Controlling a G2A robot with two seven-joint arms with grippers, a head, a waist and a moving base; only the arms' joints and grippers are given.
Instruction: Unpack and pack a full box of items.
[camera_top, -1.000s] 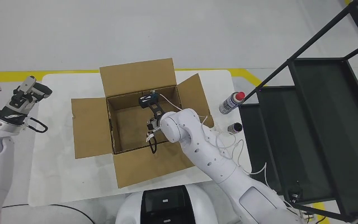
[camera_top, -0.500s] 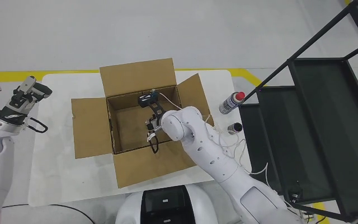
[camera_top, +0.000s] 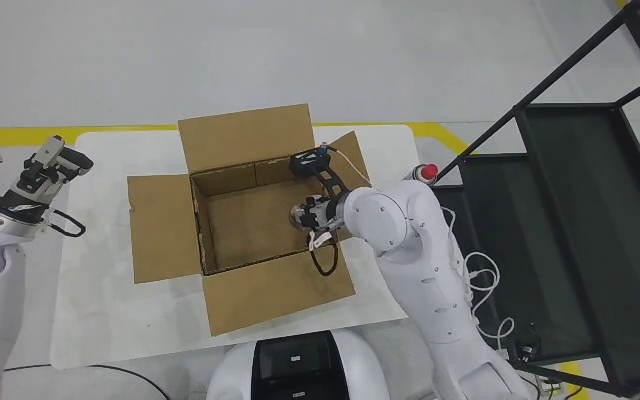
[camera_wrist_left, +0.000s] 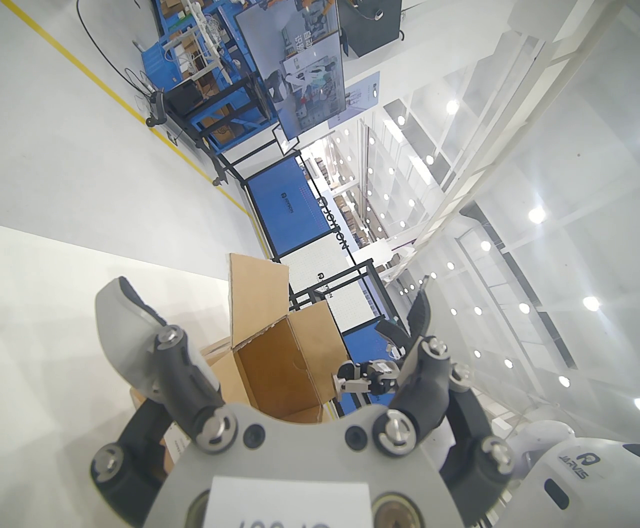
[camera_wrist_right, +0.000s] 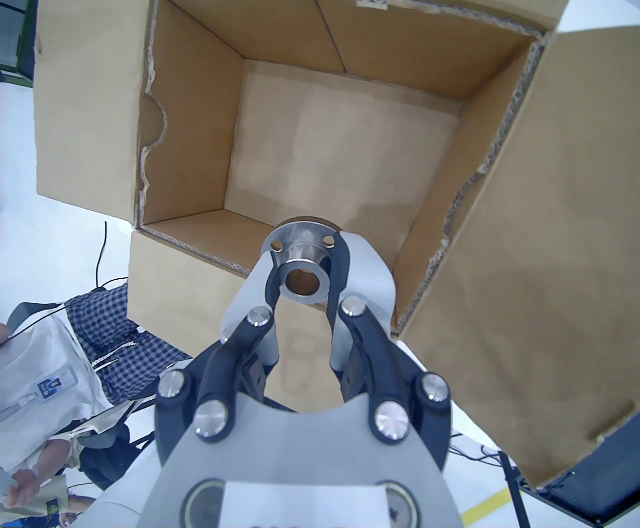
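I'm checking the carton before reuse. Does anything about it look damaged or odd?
Yes. The cardboard box has ragged, torn edges along two flap folds in the right wrist view, with a notch ripped from one flap. The metal flanged bushing sits squarely between the fingers of the right gripper over the box.

This is a big industrial robotics hall. It has a pale glossy floor (camera_top: 300, 50) with yellow lane lines (camera_top: 100, 128). Blue equipment racks (camera_wrist_left: 175, 60) and a large screen (camera_wrist_left: 295, 60) stand far off, with rows of ceiling lamps (camera_wrist_left: 537, 215) high above. A black steel shelf (camera_top: 575, 150) stands right of the white table (camera_top: 100, 290).
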